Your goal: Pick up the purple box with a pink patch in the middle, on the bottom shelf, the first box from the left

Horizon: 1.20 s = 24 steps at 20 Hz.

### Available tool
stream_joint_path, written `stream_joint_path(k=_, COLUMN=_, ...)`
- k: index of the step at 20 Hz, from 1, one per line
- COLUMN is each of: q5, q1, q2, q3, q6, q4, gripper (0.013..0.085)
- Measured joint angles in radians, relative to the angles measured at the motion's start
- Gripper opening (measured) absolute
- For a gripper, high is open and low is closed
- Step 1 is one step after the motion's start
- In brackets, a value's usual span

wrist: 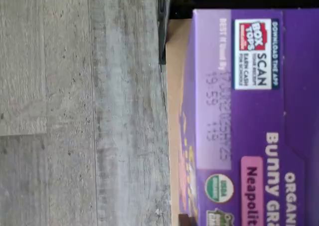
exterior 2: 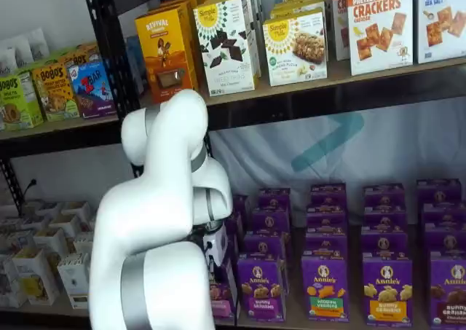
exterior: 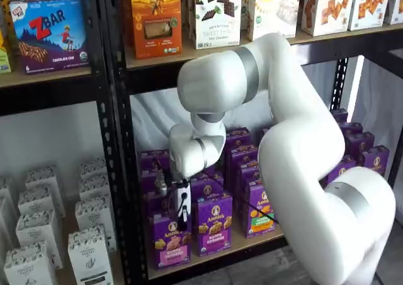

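The purple box (exterior: 170,244) stands upright at the left end of the bottom shelf (exterior: 249,242), with a pink band on its lower front. My gripper (exterior: 182,219) hangs at the box's top edge. Its black fingers show side-on with a cable beside them, so I cannot tell whether they are open or closed on the box. In the wrist view the box's top (wrist: 249,111) shows close up, with a pink label (wrist: 251,191) and the tan board (wrist: 174,86) beside it. In a shelf view the arm hides most of the box (exterior 2: 224,295) and the fingers.
More purple Annie's boxes (exterior: 214,225) stand in rows to the right and behind. A black perforated upright (exterior: 113,172) rises just left of the box. The upper shelf (exterior: 208,55) holds orange and white boxes. White cartons (exterior: 88,253) fill the neighbouring rack. Grey floor (wrist: 75,111) lies below.
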<state>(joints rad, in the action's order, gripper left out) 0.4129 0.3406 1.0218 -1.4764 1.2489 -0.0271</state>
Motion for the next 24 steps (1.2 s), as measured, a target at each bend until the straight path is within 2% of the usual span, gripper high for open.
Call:
stream_joint_path(k=5, q5=0.002, q1=0.000, q2=0.000, q3=-0.002, q6=-0.003, q4=0.003, gripper=0.0330)
stream_joint_path(k=6, q5=0.003, q1=0.000, q2=0.000, q3=-0.002, q6=-0.004, q4=0.005, gripper=0.0290)
stream_joint_path(k=13, q5=-0.003, q1=0.001, q2=0.002, q3=-0.002, q6=-0.021, q4=0.023, gripper=0.0290)
stream_joint_path(k=24, q5=-0.026, q1=0.007, q2=-0.081, q3=0.113, q6=-0.093, q4=0.095, gripper=0.0290)
